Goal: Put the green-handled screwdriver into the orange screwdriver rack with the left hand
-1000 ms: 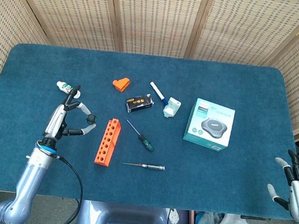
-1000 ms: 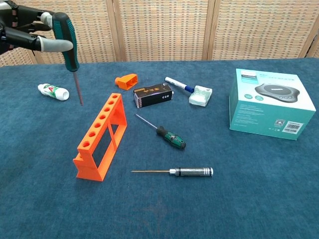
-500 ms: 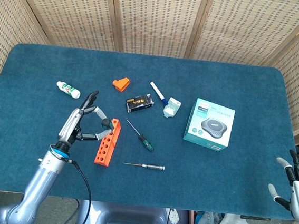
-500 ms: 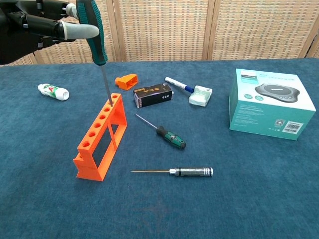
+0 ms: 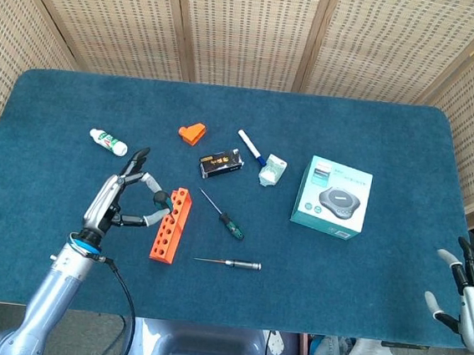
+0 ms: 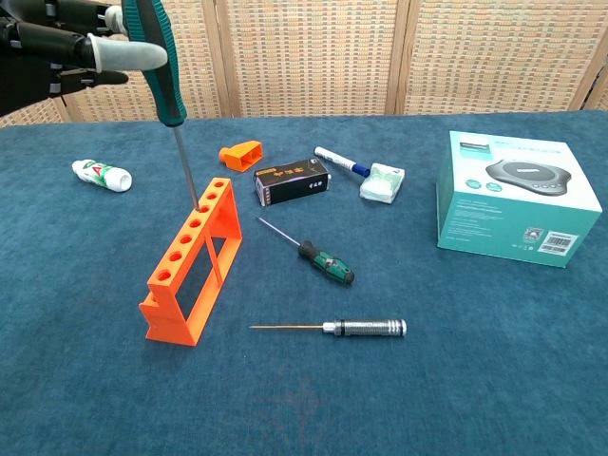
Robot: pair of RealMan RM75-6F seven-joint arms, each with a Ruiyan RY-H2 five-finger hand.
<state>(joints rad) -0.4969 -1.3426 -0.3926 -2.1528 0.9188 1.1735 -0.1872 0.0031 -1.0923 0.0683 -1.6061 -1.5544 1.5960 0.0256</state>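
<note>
My left hand [image 5: 121, 200] [image 6: 59, 43] grips the green-handled screwdriver [image 6: 150, 52] by its handle, shaft pointing down. The shaft's tip [image 6: 196, 205] sits at the top face of the orange screwdriver rack [image 6: 188, 261] [image 5: 171, 223], near a hole close to its far end; whether it is inside a hole I cannot tell. The head view hides most of the tool behind the fingers. My right hand [image 5: 469, 292] hangs open at the table's near right corner, holding nothing.
A second green-and-black screwdriver [image 6: 325, 262] and a silver-handled one [image 6: 363, 329] lie right of the rack. Behind it are a white bottle [image 6: 102, 175], an orange piece [image 6: 240, 155], a black box [image 6: 293, 180], a marker [image 6: 340, 161] and a teal box [image 6: 516, 197].
The left hand carried the screwdriver rightward from beside the white bottle to over the rack, then drew back slightly left, its tip shifting one hole nearer. The right hand stayed still.
</note>
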